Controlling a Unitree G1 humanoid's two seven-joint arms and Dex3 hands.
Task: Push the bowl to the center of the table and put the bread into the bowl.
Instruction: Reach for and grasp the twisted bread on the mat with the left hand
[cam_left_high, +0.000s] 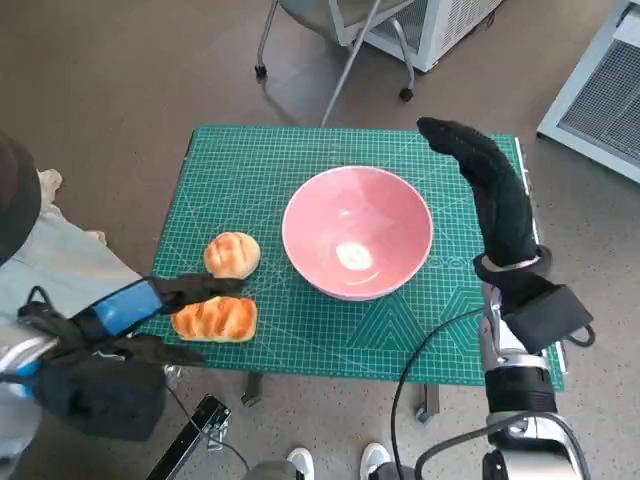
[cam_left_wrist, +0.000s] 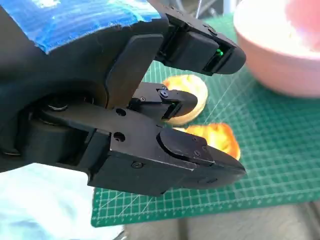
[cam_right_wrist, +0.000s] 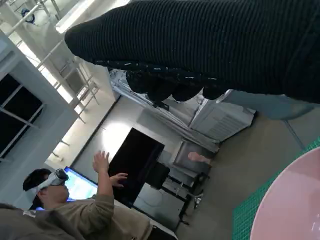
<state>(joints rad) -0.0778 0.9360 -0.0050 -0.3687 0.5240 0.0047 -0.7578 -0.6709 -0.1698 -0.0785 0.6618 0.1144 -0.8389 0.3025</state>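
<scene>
A pink bowl (cam_left_high: 357, 232) stands empty near the middle of the green mat (cam_left_high: 250, 160); its rim also shows in the left wrist view (cam_left_wrist: 280, 55) and the right wrist view (cam_right_wrist: 295, 205). Two breads lie left of it: a round bun (cam_left_high: 232, 254) (cam_left_wrist: 192, 97) and a ridged loaf (cam_left_high: 215, 319) (cam_left_wrist: 217, 140). My left hand (cam_left_high: 150, 315) hovers at the table's front left, fingers (cam_left_wrist: 200, 155) spread near both breads, holding nothing. My right hand (cam_left_high: 490, 185) is raised high to the right of the bowl, fingers bent, clear of the rim.
A wheeled chair base (cam_left_high: 340, 60) and a white cabinet (cam_left_high: 440, 25) stand beyond the table's far edge. A person's leg (cam_left_high: 50, 265) is at the left. A cable (cam_left_high: 425, 370) hangs below the front edge. A person with a headset (cam_right_wrist: 75, 200) sits in the room.
</scene>
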